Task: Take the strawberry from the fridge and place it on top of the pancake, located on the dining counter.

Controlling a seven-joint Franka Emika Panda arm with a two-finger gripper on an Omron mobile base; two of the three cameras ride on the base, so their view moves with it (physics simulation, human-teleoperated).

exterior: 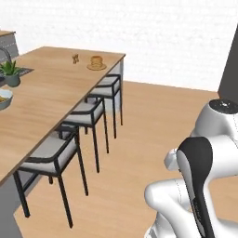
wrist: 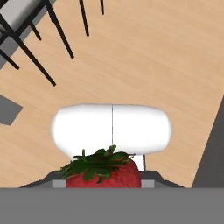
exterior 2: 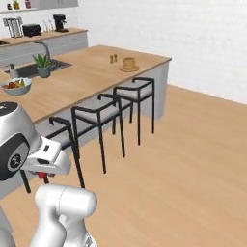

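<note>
A red strawberry (wrist: 105, 174) with green leaves sits between my fingertips at the bottom of the hand view, and my gripper (wrist: 104, 183) is shut on it. From the right base view the strawberry (exterior 2: 42, 175) shows as a red speck under my hand, low at the left, over the floor beside the chairs. The pancake (exterior: 96, 61) (exterior 2: 129, 63) is a small golden stack on a tan plate near the far end of the dining counter (exterior: 51, 93) (exterior 2: 91, 72). A tall dark grey slab (exterior: 230, 60) stands at the right edge; I cannot tell whether it is the fridge.
Three dark-legged chairs (exterior: 52, 155) (exterior: 88, 114) (exterior: 109, 86) line the counter's near side. Two small shakers (exterior: 75, 58) stand left of the pancake. A potted plant (exterior: 10, 72) and a fruit bowl (exterior 2: 17, 86) sit further along. Open wood floor (exterior: 153, 130) lies right of the chairs.
</note>
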